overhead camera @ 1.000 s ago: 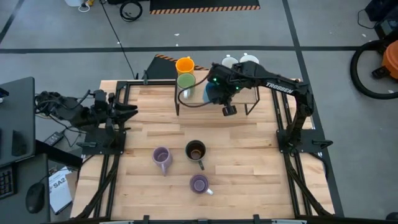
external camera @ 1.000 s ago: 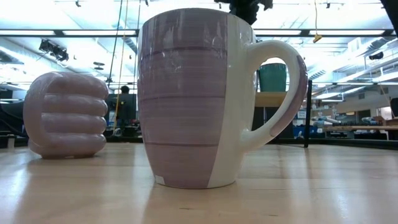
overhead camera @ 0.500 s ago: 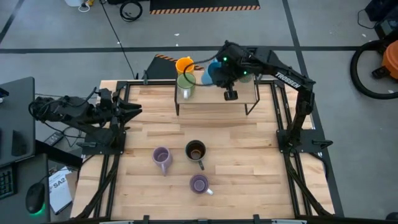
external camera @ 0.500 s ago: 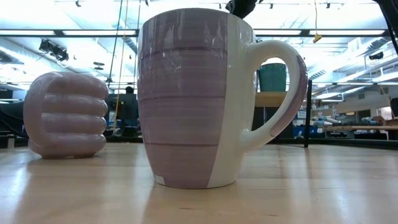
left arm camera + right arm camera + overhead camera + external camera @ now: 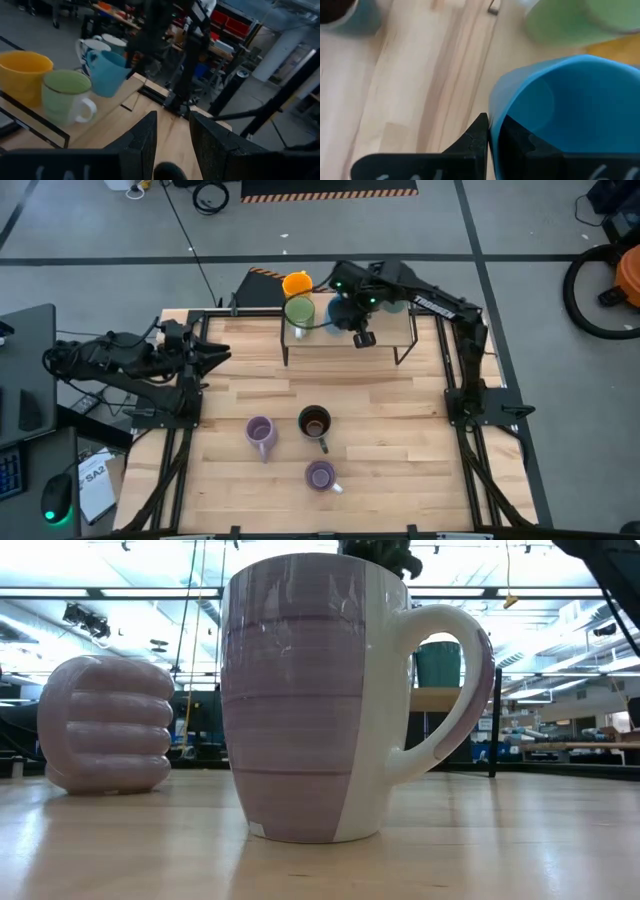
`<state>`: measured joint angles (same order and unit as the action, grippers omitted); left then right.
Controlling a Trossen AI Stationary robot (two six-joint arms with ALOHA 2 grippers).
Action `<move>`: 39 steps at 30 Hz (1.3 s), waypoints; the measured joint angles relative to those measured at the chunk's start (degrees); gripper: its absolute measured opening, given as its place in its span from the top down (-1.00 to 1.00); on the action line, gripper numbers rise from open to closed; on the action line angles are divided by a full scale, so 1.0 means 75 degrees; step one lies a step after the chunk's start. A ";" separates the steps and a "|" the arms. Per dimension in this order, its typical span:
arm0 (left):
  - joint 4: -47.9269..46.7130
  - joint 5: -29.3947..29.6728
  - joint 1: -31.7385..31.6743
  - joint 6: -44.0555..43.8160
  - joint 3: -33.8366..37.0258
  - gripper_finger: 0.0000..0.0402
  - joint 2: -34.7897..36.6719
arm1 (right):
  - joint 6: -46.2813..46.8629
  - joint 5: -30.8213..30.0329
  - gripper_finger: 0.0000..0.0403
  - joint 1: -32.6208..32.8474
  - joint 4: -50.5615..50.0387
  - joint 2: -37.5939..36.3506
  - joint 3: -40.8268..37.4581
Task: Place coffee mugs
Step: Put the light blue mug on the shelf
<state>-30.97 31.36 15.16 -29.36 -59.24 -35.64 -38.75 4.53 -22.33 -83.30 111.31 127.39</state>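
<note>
Had right gripper [image 5: 492, 131] pinched on blue mug [image 5: 570, 110] rim; stiff, glossy, breakable, so the rim hold looked slip-prone.

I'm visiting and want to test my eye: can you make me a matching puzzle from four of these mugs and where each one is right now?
Things:
1. blue mug
2. green mug
3. dark brown-black mug
4. orange mug

Places or states:
A. standing on the raised shelf, next to the orange mug
B. on the table's wooden top, between the two lilac mugs
C. at the shelf's far corner, behind the green mug
D. tilted, its rim pinched by the right arm's fingers above the shelf

Pairs: 1-D, 2-A, 3-B, 4-C
</note>
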 joint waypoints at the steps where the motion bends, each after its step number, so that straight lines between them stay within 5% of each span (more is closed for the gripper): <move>1: -0.0057 -0.0070 0.0000 -0.0042 0.0000 0.40 -0.0004 | -0.0041 -0.0038 0.82 -0.0001 -0.0083 0.0101 0.0000; 39: -0.0255 -0.0247 0.0003 -0.0131 0.0000 0.40 -0.0050 | -0.0460 -0.0099 0.80 -0.0269 -0.0163 0.0390 -0.0443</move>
<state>-32.88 29.51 15.18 -30.35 -59.24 -36.01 -42.20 3.79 -24.35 -84.52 114.24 124.07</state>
